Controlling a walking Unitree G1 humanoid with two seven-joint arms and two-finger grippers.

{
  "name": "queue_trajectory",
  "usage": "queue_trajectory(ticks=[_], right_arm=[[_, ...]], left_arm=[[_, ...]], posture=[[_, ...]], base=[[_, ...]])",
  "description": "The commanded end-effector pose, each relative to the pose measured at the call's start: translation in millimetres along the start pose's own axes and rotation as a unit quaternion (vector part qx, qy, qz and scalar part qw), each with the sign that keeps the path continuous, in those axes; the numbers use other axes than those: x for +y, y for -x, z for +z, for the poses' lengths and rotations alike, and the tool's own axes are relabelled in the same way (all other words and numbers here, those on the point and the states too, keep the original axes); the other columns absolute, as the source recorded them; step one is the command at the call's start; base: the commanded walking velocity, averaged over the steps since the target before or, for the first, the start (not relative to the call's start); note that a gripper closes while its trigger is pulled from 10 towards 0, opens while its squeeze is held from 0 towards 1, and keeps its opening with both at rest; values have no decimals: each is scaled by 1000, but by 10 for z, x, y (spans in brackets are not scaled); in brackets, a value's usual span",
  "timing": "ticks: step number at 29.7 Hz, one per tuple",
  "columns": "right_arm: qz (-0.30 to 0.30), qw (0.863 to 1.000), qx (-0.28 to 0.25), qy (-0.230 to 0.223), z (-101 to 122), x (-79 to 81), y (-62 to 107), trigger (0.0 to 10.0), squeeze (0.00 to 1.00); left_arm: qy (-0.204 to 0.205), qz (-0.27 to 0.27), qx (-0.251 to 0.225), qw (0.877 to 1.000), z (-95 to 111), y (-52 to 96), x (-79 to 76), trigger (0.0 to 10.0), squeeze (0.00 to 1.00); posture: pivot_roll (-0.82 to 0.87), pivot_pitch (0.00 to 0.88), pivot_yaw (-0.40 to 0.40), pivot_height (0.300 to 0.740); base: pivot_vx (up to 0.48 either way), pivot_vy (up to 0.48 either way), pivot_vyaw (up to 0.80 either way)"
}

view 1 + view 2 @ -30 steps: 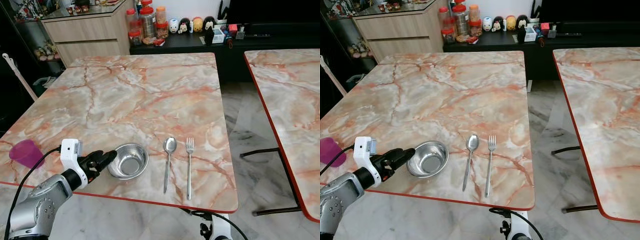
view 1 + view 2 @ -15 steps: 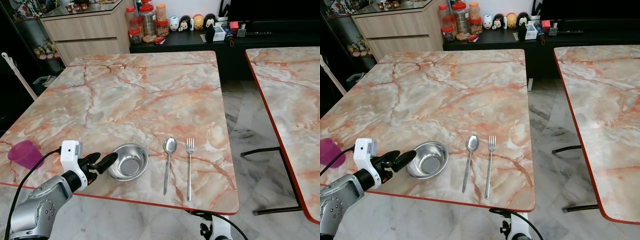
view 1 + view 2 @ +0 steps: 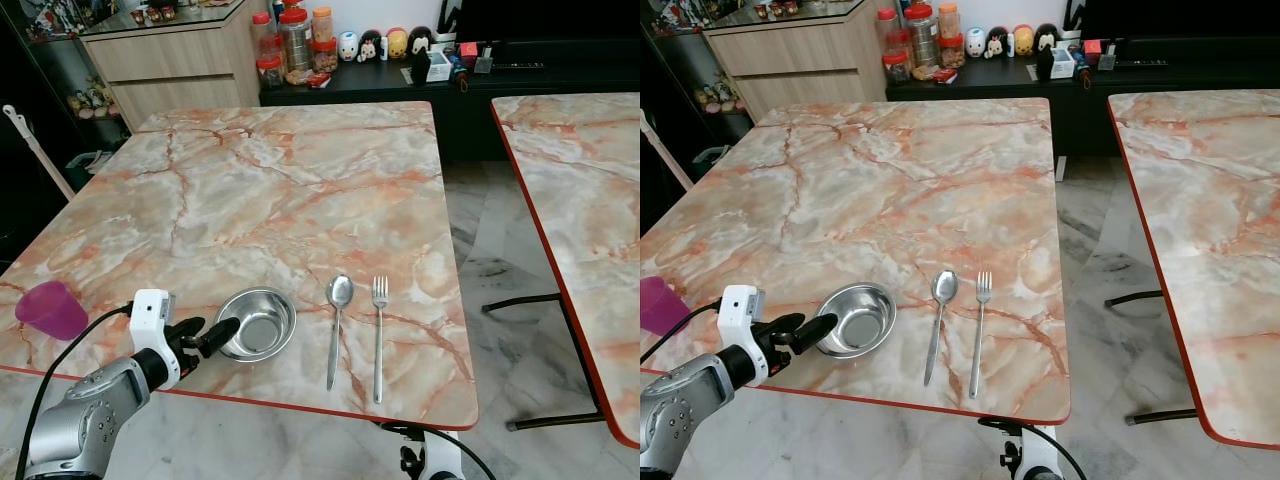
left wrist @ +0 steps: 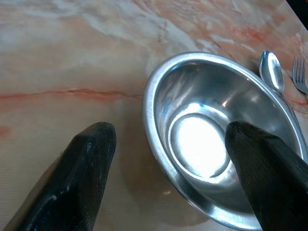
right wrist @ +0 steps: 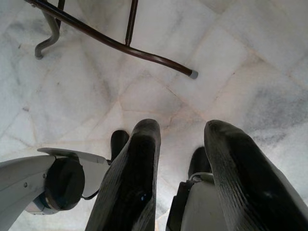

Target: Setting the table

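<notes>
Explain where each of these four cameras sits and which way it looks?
Left eye: on the head, looking down at the table, bowl, spoon, fork; left gripper shows.
Right eye: beside it, sharing that scene.
Left wrist: on the left arm, looking along its open fingers at the bowl; shares bowl and spoon with the eyes.
Right wrist: on the hanging right arm, facing the floor; right gripper shows.
</notes>
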State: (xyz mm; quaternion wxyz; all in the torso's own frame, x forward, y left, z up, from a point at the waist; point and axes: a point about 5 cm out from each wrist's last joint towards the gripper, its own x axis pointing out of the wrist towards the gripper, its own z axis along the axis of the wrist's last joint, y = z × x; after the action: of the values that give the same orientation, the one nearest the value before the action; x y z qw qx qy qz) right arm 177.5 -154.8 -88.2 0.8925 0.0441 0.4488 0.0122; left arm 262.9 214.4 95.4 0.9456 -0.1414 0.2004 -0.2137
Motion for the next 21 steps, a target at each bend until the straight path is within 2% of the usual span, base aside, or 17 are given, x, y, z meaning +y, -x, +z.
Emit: queue_trajectory(ticks=[1, 14, 16, 17, 18, 19, 20, 21], right_arm=[[1, 1000, -2, -7, -1, 25, -2, 10000, 0], [1, 1000, -3, -7, -2, 25, -1, 10000, 0], [1, 1000, -3, -7, -1, 23, -1, 10000, 0], [1, 1000, -3, -7, -1, 22, -1, 10000, 0], [1, 1000, -3, -7, -2, 20, -1, 10000, 0], [1, 1000, -3, -7, -2, 20, -1, 10000, 0], [1, 1000, -3, -7, -1, 19, -1, 10000, 0], [1, 1000, -3, -7, -1, 19, -1, 10000, 0]], left_arm=[[-1, 8, 16, 1000, -36, 20, 23, 10000, 0], [6, -8, 37, 999, -125, -11, -53, 10000, 0], [8, -12, 44, 999, -146, -23, -72, 9765, 0], [6, -13, 46, 999, -155, -27, -77, 6784, 0], [6, -12, 48, 999, -164, -29, -78, 2353, 0], [6, -12, 48, 999, -164, -29, -78, 2353, 0], [7, -11, 48, 999, -164, -29, -78, 0, 0], [7, -11, 48, 999, -164, -29, -78, 0, 0]], posture=[[135, 53, 116, 740], [133, 53, 115, 740], [134, 54, 116, 740], [134, 54, 116, 740], [132, 54, 115, 740], [132, 54, 115, 740], [133, 54, 115, 740], [133, 54, 115, 740]], base=[[0, 0, 0], [0, 0, 0], [0, 0, 0], [0, 0, 0], [0, 0, 0], [0, 0, 0], [0, 0, 0], [0, 0, 0]])
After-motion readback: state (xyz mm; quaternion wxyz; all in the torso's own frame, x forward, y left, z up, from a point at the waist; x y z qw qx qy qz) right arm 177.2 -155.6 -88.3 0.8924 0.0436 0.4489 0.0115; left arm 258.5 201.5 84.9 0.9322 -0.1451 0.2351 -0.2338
